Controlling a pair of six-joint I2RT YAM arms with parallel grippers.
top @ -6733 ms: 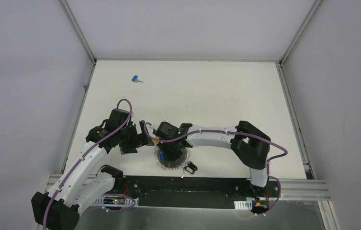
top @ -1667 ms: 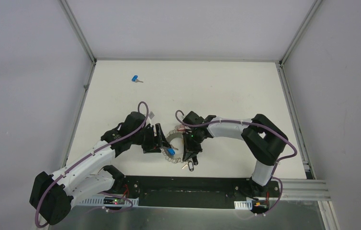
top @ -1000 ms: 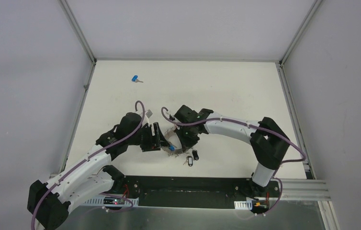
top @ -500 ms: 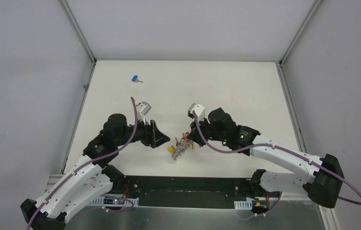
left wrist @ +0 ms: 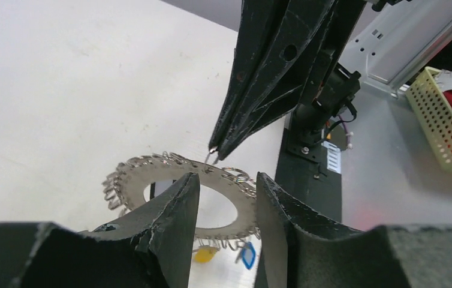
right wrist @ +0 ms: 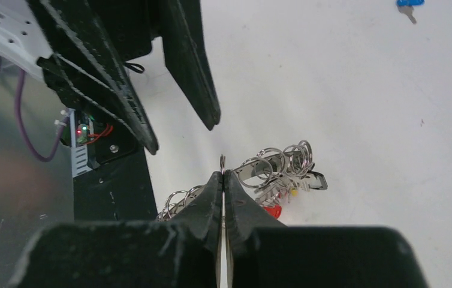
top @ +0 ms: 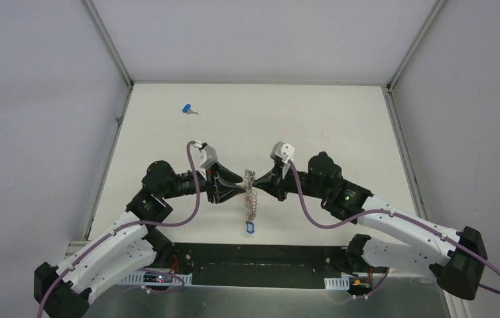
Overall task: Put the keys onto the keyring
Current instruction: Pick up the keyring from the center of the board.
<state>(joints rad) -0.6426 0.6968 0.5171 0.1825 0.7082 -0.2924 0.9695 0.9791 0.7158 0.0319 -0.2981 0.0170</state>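
The keyring (top: 252,197), a flat grey ring fringed with small silver rings, hangs edge-on above the table between both arms. My right gripper (right wrist: 223,173) is shut on its rim, and a small split ring sticks up between the tips. In the left wrist view the keyring (left wrist: 169,179) lies just beyond my left gripper (left wrist: 226,180), which is open and apart from it. A yellow head (left wrist: 204,254) and a blue tag (left wrist: 247,255) dangle under the ring. One of the keys, with a blue head (top: 187,108), lies alone on the table at the far left.
The white table (top: 340,132) is walled by grey panels and metal rails. A black base strip (top: 267,265) runs along the near edge. Off the table in the left wrist view stands a yellow mesh basket (left wrist: 451,132) with something red in it.
The right gripper has carried the keyring up so that it hangs edge-on. The left gripper has swung in to face it, and its jaws have narrowed.
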